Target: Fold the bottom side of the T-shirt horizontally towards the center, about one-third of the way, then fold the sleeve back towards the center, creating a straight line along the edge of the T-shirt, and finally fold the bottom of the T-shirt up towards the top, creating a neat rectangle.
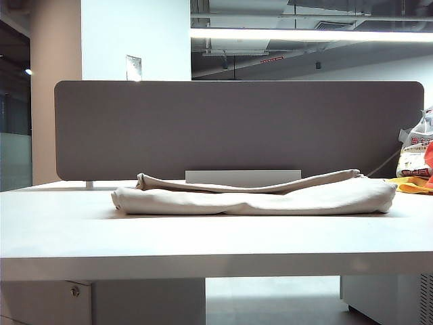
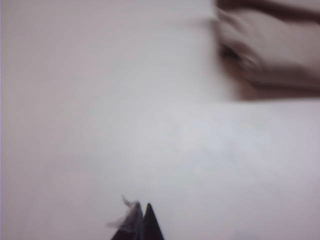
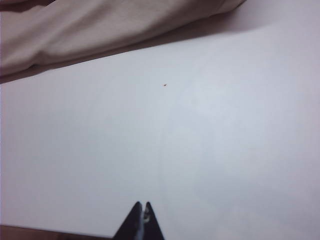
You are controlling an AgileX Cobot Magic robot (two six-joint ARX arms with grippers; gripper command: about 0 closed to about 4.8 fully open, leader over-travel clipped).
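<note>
The left gripper (image 2: 141, 220) is showing only its two dark fingertips in the left wrist view, and they are pressing together, so it is clenched. A small pale wisp, maybe a thread or fluff, is hanging at the tips; the picture is too blurred to say what it is. The gripper is grasping nothing else and is hovering over the bare white counter (image 2: 125, 125). Beyond the tips, past a wide stretch of bare surface and off to one side, the T-shirt (image 2: 272, 50) is lying as a beige, rumpled bundle, well apart from this gripper.

The right gripper (image 3: 141, 220) is also clenched: its dark fingertips are meeting with no gap, and nothing is sitting between them. It is pointing over the white counter too. A tiny dark speck (image 3: 165, 85) is lying on the surface ahead of it. Farther ahead, the same shirt is spreading across the far edge of the right wrist view, its folded edge casting a shadow on the counter, well apart from the tips.

In the exterior view, no gripper is appearing. The shirt is lying folded into a long low bundle across the counter, in front of a grey divider panel (image 1: 237, 125). A white-and-yellow plastic bag (image 1: 414, 159) is standing at the far right.
</note>
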